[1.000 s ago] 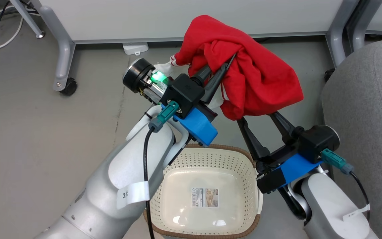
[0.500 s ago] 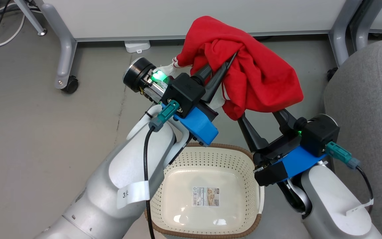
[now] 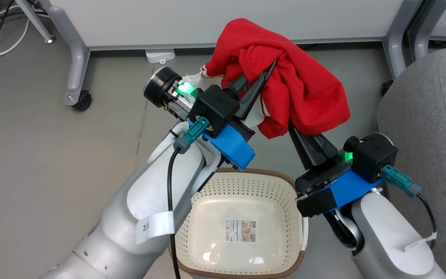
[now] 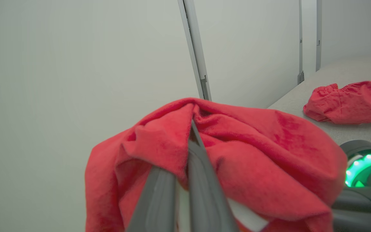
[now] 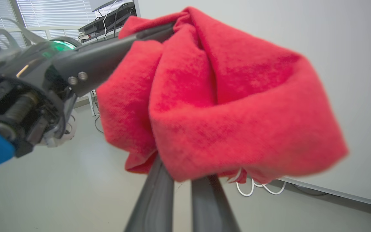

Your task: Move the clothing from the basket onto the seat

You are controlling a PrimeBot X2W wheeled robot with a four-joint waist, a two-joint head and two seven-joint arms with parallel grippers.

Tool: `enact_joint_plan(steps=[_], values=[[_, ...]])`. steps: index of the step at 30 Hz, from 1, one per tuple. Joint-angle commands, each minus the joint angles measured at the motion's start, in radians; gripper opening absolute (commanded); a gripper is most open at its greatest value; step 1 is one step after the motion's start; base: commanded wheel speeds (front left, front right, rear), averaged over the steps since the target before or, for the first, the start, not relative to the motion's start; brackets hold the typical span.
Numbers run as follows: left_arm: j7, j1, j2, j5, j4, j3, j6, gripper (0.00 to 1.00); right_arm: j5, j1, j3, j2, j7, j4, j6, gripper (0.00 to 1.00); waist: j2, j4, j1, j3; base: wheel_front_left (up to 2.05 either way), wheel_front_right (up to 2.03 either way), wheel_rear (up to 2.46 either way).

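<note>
Nearest sits one cream plastic basket point(image 3: 289, 217) with perforated walls, a brown braided rim and a label sticker point(image 3: 240, 230) on its glossy floor. Above it, two grippers: the left gripper point(image 3: 269, 69) pinches its dark fingers tight on a soft, bunched red garment point(image 3: 300, 89), and the right gripper point(image 3: 308, 143) is clamped into its lower fold. Farther off, a second garment point(image 4: 346, 101), red and crumpled, lies on the grey woven seat point(image 3: 432, 116).

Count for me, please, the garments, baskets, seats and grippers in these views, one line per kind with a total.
Red garments: 2, the held garment and the second garment on the seat
Basket: 1
Seat: 1
Grippers: 2, left gripper and right gripper
Total: 6
</note>
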Motion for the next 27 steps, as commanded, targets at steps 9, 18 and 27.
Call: enact_joint_plan(steps=[9,18,27], values=[[-0.005,0.007,-0.002,0.003,-0.002,0.007,-0.002,0.0,0.005,0.01,0.002,-0.007,-0.004,0.0,0.0,0.0,0.0,-0.004,0.0,-0.008,0.0,0.0,0.0],[-0.005,0.012,-0.002,-0.007,0.003,0.008,-0.002,1.0,-0.001,0.009,-0.004,-0.011,-0.004,-0.005,0.0,0.0,0.0,-0.002,0.0,-0.004,0.0,0.0,0.0],[-0.005,0.01,-0.002,0.01,0.004,0.02,-0.002,1.0,-0.006,0.003,-0.017,-0.012,-0.004,-0.008,0.0,0.0,0.0,-0.001,0.0,-0.001,0.0,0.0,0.0]])
